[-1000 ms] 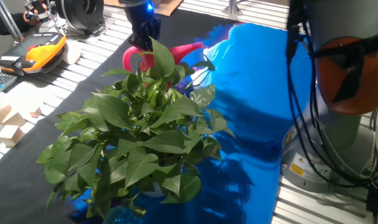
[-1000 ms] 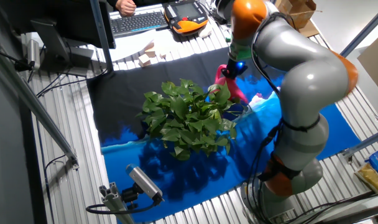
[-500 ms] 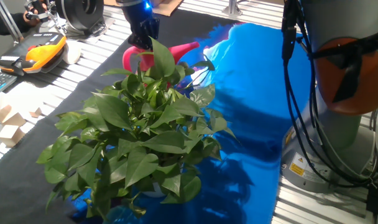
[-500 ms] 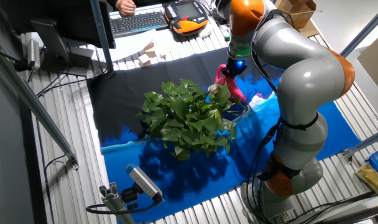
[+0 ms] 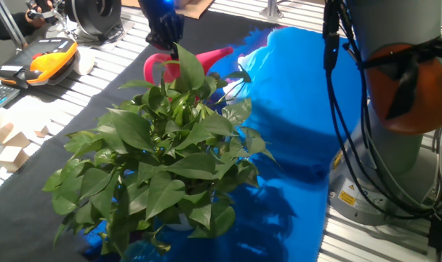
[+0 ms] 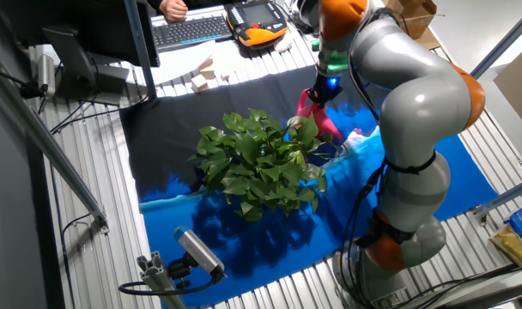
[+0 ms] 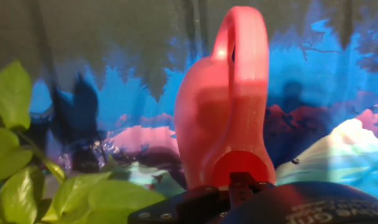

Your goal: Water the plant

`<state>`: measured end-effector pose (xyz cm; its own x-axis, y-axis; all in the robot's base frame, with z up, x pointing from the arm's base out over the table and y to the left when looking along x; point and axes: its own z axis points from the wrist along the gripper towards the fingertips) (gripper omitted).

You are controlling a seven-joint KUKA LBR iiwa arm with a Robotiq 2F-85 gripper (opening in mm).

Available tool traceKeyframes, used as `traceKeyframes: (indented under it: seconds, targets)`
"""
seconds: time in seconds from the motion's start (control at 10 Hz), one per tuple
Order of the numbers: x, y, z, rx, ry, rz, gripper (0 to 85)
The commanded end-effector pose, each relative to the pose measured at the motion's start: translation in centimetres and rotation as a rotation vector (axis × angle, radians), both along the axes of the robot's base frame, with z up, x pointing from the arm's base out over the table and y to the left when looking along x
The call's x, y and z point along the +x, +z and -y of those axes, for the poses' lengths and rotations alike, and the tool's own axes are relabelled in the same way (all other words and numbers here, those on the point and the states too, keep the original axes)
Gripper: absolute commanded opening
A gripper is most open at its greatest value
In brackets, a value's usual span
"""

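Plant (image 5: 163, 156) sits mid-table on the blue cloth (image 5: 301, 102). Gripper (image 5: 165, 33) hangs over the pink watering can (image 7: 229, 118) behind it; jaws are shut. Step: acquiring the can. Next, secure the handle, then lift.

The plant (image 5: 159, 156) is sitting on the counter (image 5: 294, 94) at the near left in one fixed view, spreading over much of that side. The watering can (image 5: 179, 65) is standing just behind it, at the far side, with leaves overlapping its body and its spout pointing right. The gripper (image 5: 165, 35) is hanging directly over the watering can, at its handle. The robot base (image 5: 395, 145) is standing at the right. At the far left edge a teach pendant (image 5: 50, 58) is lying, with small blocks (image 5: 10, 145) lying nearer along that left edge. In the hand view the watering can (image 7: 229, 106) is filling the centre, with leaves of the plant (image 7: 27, 174) at the lower left.
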<state>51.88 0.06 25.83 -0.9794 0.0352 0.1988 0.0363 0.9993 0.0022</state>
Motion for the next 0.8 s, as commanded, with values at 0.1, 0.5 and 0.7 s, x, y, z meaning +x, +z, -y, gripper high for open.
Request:
traceKeyframes:
  seconds: [0.1,0.5,0.7]
  targets:
    - [0.08,0.9,0.1,0.008,-0.010,0.000,0.0]
    - [0.10,3.6,0.1,0.029,-0.057,-0.008,0.0]
    - [0.09,4.2,0.2,0.058,-0.109,0.008,0.0]
